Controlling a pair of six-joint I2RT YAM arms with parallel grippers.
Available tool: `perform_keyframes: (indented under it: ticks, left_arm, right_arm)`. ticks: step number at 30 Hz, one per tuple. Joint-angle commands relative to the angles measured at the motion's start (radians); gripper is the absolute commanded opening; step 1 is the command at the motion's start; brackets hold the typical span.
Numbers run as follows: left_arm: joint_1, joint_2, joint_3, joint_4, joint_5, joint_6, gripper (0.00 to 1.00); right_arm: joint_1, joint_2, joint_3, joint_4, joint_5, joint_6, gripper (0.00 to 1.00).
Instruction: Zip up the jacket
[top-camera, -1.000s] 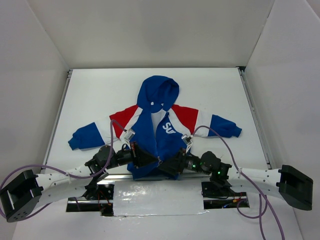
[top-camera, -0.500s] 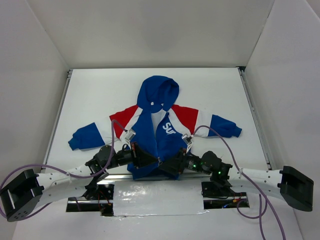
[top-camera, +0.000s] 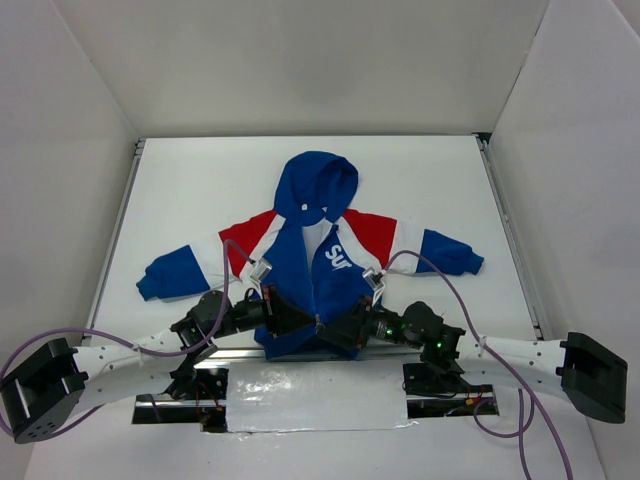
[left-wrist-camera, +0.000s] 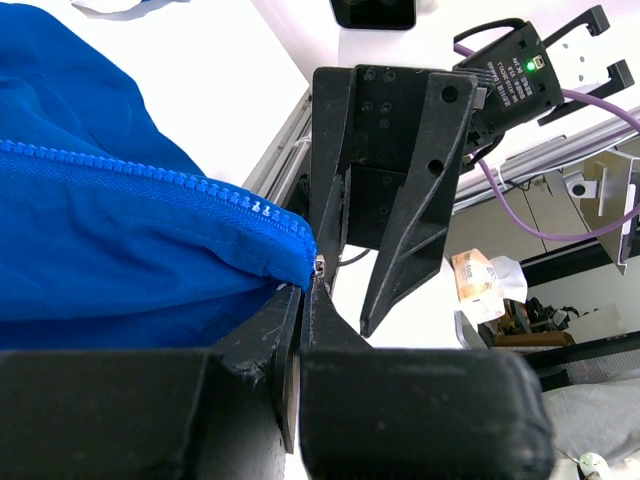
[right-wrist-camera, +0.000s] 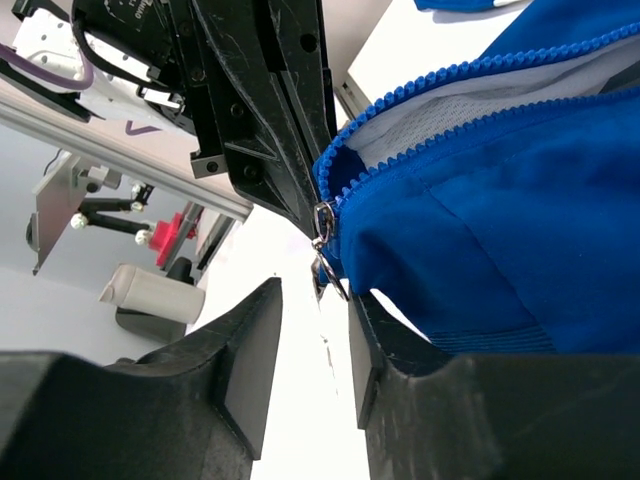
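White table — plain white walls

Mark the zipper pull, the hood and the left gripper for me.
zipper pull (right-wrist-camera: 323, 262), right wrist view, on the metal tab at the zip's bottom end.
hood (top-camera: 318, 180), top external view, middle of its blue fabric.
left gripper (left-wrist-camera: 305, 295), left wrist view, between its fingertips.

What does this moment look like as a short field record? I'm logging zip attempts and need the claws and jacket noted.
jacket: flat on the table, hood far from the arms, front open
left claw: shut on the jacket's bottom hem at the zipper end
right claw: open, fingers either side of the zipper pull
zipper pull: silver, at the bottom of the teeth, not gripped
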Motion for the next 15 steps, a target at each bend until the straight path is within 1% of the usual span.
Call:
perform_keyframes:
  ticks: [1,3,4,11,15]
  left_arm:
    - [-0.005,-0.011,0.028,0.059,0.018,0.013,0.00]
    - [-0.004,-0.010,0.027,0.065,0.019,0.013,0.00]
    - [-0.004,-0.010,0.025,0.065,0.019,0.011,0.00]
    - [-0.005,-0.014,0.022,0.068,0.018,0.010,0.00]
    - [-0.004,-0.016,0.019,0.072,0.022,0.010,0.00]
  right_arm:
    - [-0.004,0.008,0.032,0.044,-0.010,-0.011,0.39]
    - [-0.005,0.009,0.031,0.044,-0.006,-0.006,0.37]
    - [-0.005,0.011,0.031,0.047,-0.005,-0.005,0.35]
    - [-0.005,0.021,0.029,0.052,0.007,0.001,0.28]
    - [-0.004,0.032,0.029,0.065,0.017,0.013,0.19]
